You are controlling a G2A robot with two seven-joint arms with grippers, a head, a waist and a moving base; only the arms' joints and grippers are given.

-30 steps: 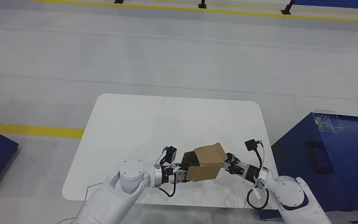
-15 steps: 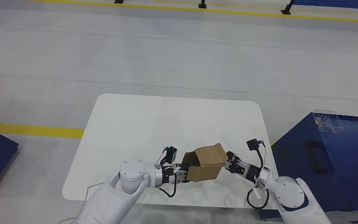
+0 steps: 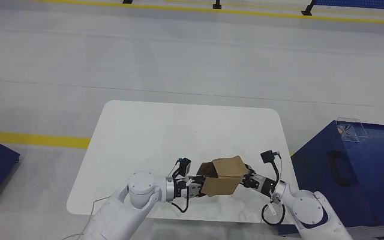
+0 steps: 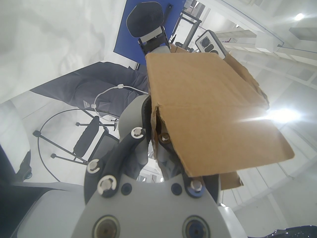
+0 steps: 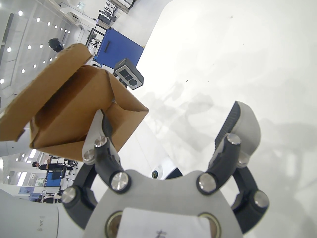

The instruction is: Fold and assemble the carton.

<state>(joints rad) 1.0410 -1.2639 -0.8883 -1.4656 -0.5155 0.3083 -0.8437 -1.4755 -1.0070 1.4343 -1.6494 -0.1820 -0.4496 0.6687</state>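
Bright overhead light. From my left wrist, lamp flare (image 4: 282, 115) at the carton (image 4: 210, 105) edge; table (image 5: 223, 38) washed out white from my right. Wrist-view edges bend.

top view overhead, facing down at table (image 3: 180, 132); wrist views close; all share carton (image 4: 210, 105).
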